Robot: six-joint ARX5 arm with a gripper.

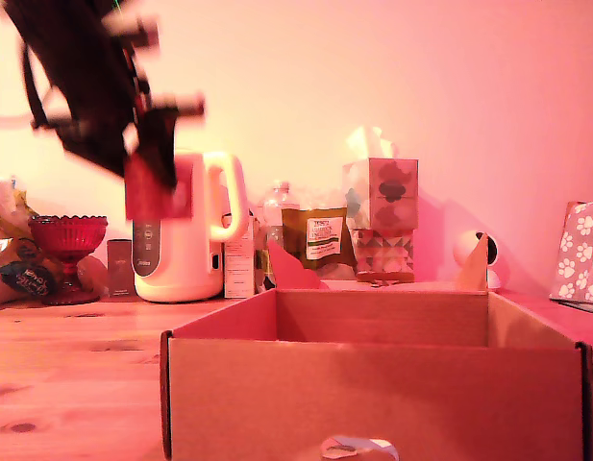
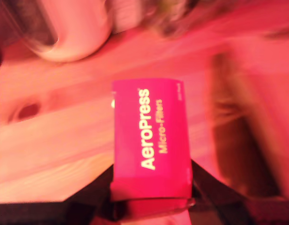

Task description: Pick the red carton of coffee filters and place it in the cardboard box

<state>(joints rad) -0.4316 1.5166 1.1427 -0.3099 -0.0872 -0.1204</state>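
Arm slants down from the exterior view's upper left, end effector [image 1: 160, 187] clamped on the red carton of coffee filters [image 2: 151, 138], held above the tabletop [image 1: 75, 370], left of the cardboard box [image 1: 373, 389].

The place looked like a home, most likely a kitchen or dining corner. A knotty pine table [image 1: 75, 355] stood against a plain painted wall [image 1: 450, 77], and household goods crowded its far edge: a white electric kettle [image 1: 185, 235], a red glass footed bowl [image 1: 67, 240], a clear plastic bottle [image 1: 279, 206], a pouch of food with a printed label [image 1: 320, 238], and two patterned tissue boxes [image 1: 382, 216] stacked one on the other. A small round white home camera [image 1: 471, 250] sat by the wall, and a paw-print fabric bag [image 1: 582, 254] lay at the exterior view's right. Everything was bathed in warm reddish indoor light.
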